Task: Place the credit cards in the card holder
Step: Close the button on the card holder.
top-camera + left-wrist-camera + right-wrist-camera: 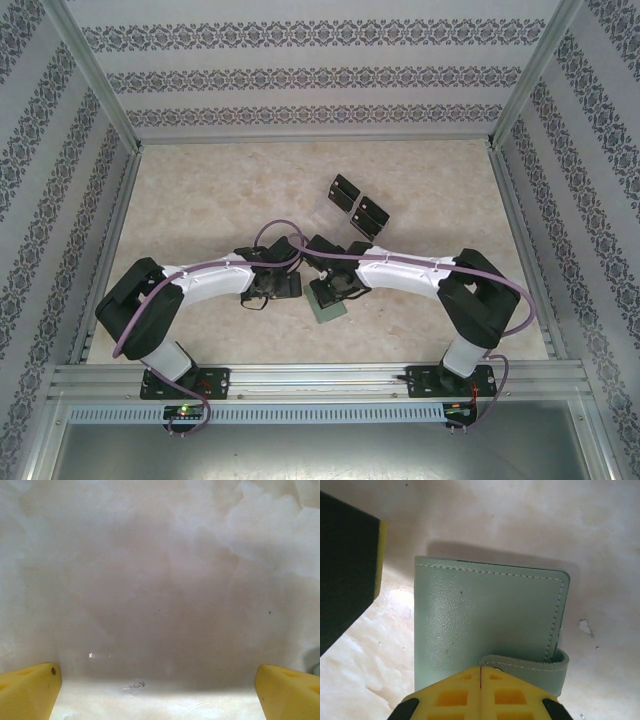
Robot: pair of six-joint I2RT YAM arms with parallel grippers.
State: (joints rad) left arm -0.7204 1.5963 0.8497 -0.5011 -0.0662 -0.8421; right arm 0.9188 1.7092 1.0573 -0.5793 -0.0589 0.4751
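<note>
Nearest, at 6 o'clock on the table (200, 200), the card holder (328, 311) lies flat and closed. The right gripper (335, 288) is directly over its far edge and covers part of it. In the right wrist view the right gripper (480, 672) has its yellow fingers pressed together with no gap, their tips over the closing tab (530, 662) at 5 o'clock on the card holder (485, 615). They hide whether the tab is pinched between them. A dark block with a yellow edge (345, 565) is cut off at 9 o'clock, and it is a finger of the left gripper.

At 9 o'clock from the wallet, near it but apart, is the left gripper (268, 287). The left gripper (157, 690) stands wide, its fingertips (27, 690) cropped at the bottom corners, with nothing between them but blurred table (160, 580).

Farther off, at 1 o'clock from the wallet, the credit cards (346, 190) sit in two dark clusters. Their number is too small to make out, and what they rest on is too faint to tell.
</note>
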